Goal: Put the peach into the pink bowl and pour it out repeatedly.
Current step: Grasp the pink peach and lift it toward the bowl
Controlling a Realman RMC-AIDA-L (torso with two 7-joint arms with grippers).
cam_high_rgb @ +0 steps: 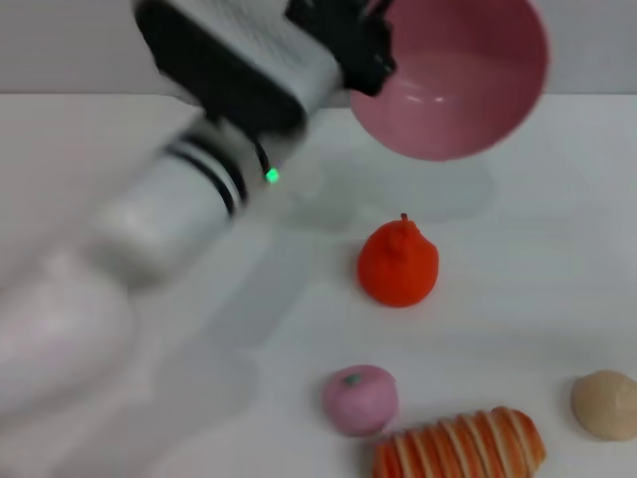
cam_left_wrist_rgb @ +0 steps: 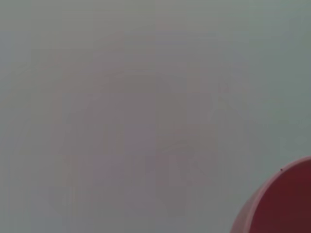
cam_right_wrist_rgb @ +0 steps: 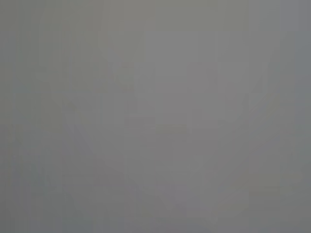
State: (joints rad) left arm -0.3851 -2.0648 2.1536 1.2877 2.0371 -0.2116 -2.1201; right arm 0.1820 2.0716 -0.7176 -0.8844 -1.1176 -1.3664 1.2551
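Observation:
My left gripper (cam_high_rgb: 370, 55) is raised above the far side of the white table (cam_high_rgb: 557, 199) and is shut on the rim of the pink bowl (cam_high_rgb: 458, 80). The bowl hangs tilted with its hollow turned toward me, and nothing shows inside it. A curve of the pink bowl (cam_left_wrist_rgb: 282, 204) also fills a corner of the left wrist view. The peach (cam_high_rgb: 359, 399), small and pale pink with a green mark on top, lies on the table near the front, well below the bowl. My right gripper is out of view.
An orange-red pear-shaped fruit (cam_high_rgb: 398, 263) stands mid-table under the bowl. A striped orange bread roll (cam_high_rgb: 461, 446) lies at the front edge beside the peach, and a beige ball (cam_high_rgb: 605, 403) sits at the front right. The right wrist view shows only plain grey.

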